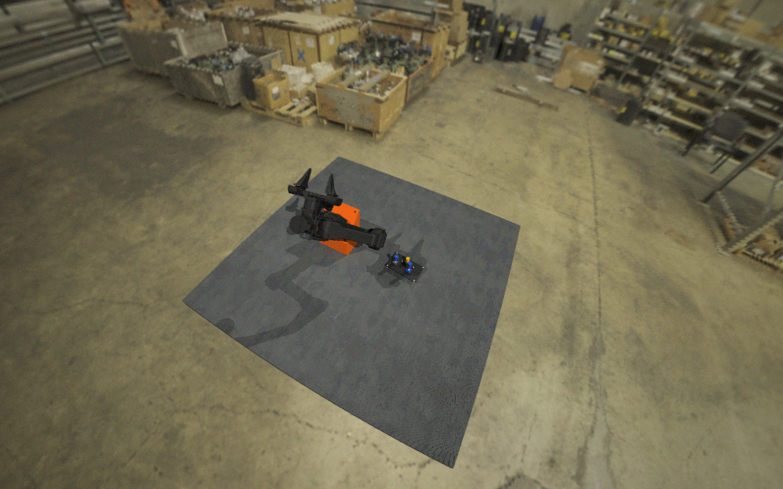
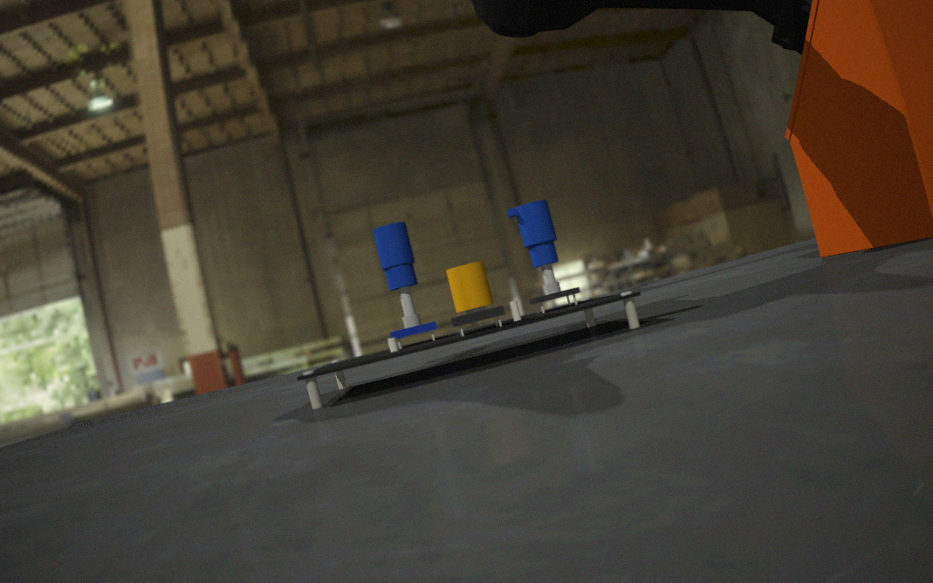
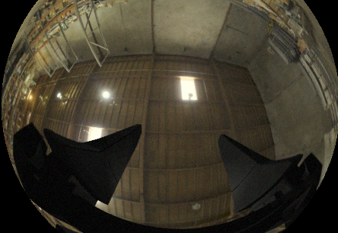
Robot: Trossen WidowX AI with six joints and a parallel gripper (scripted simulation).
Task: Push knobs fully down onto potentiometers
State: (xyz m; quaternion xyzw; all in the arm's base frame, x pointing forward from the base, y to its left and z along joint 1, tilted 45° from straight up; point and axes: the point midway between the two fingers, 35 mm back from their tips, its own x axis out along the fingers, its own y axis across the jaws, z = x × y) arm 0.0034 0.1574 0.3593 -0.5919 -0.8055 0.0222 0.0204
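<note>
Circuit board (image 2: 455, 354), a thin dark flat panel on short pale legs, stands on the grey table (image 2: 672, 449) just off the end of my folded arm and near the orange block base (image 2: 889, 130) that carries me. On the board I count 3 knobs in the exterior view: a blue cylindrical knob (image 2: 394, 255) on the left, sitting high with its pale shaft exposed above a blue potentiometer body (image 2: 412, 330); a yellow cylindrical knob (image 2: 469, 285) in the middle, sitting down against its dark grey potentiometer body (image 2: 476, 316); and a second blue cylindrical knob (image 2: 535, 231) on the right, also raised, with bare shaft showing above its dark body (image 2: 553, 295). So both blue knobs are not yet down. From the top view the board (image 1: 404, 266) lies to the right of my base, and my hand (image 1: 317, 180) is well apart from it, on the far side of the base with its 2 black tapered fingers (image 1: 303, 178) pointing upward. The wrist view looks up at the ceiling and walls, with my fingers spread wide to either side of the frame and nothing between them, so my hand is wide and holds nothing.
</note>
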